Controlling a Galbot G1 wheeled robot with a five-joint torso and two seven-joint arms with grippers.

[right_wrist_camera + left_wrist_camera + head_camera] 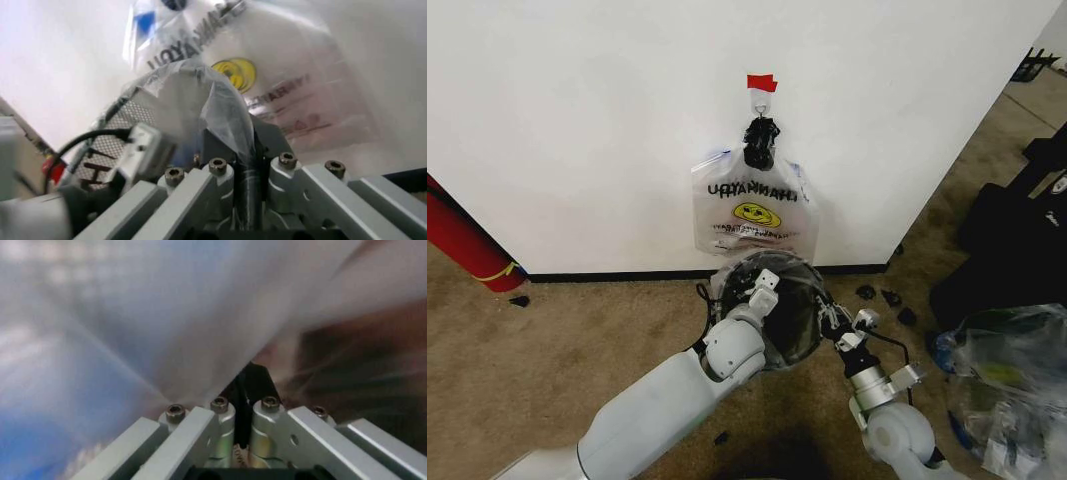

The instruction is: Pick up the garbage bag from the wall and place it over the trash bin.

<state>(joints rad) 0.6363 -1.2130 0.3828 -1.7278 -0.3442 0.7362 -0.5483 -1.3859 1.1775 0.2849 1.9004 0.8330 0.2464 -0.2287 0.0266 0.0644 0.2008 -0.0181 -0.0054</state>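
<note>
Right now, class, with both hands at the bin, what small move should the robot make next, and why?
Probably ease both hands slightly down outside the rim. The left hand and right hand are each shut on the garbage bag at opposite sides of the trash bin, and the film seems to drape over its mouth, so a small downward pull should seat it.

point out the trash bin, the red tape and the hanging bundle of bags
trash bin (795,318): head view, dark inside wall.
red tape (761,82): head view, middle of the strip.
bundle of bags (755,214): head view, on the yellow smiley face.
</note>
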